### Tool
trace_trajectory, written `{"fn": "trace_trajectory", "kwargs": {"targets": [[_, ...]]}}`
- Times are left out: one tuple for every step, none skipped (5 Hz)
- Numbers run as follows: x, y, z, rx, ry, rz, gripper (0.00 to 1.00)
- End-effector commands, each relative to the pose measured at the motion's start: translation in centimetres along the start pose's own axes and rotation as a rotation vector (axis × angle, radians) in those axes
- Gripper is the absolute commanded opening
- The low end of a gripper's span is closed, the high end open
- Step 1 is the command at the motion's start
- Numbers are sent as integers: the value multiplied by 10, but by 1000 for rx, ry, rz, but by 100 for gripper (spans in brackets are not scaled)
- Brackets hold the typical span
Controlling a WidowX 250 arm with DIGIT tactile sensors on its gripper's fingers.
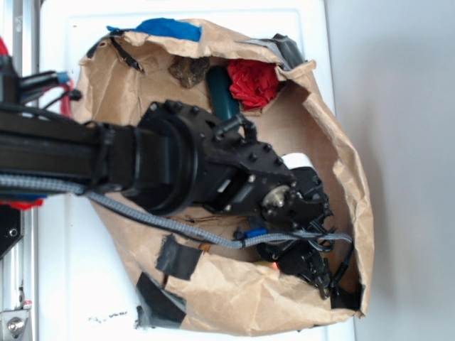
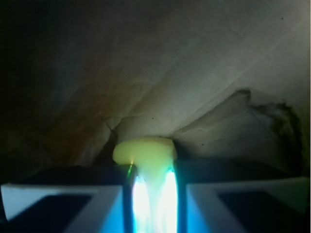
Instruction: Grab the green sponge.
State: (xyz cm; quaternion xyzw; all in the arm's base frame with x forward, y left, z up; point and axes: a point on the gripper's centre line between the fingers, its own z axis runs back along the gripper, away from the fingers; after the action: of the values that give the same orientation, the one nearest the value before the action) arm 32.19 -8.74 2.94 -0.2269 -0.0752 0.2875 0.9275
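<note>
In the wrist view the green sponge [image 2: 146, 150], a pale yellow foam block, is squeezed between my two fingers and bulges out past their tips. My gripper [image 2: 151, 177] is shut on it, close above the crumpled brown paper. In the exterior view my gripper [image 1: 313, 259] sits low at the right inside the brown paper bag [image 1: 234, 298]; the sponge is hidden there by the black arm and wrist.
Inside the bag at the top lie a red crumpled thing [image 1: 254, 82], a dark green oblong [image 1: 222, 96] and a brown pointed thing [image 1: 188, 71]. Blue cloth [image 1: 167, 28] hangs over the bag's upper rim. Black tape patches [image 1: 178, 257] mark the lower paper. A white table [image 1: 71, 284] surrounds the bag.
</note>
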Motion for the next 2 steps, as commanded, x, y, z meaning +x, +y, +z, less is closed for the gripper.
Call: {"fn": "trace_trajectory", "kwargs": {"targets": [[16, 16, 50, -26, -105, 74, 0], [19, 31, 86, -87, -85, 113, 0]]}}
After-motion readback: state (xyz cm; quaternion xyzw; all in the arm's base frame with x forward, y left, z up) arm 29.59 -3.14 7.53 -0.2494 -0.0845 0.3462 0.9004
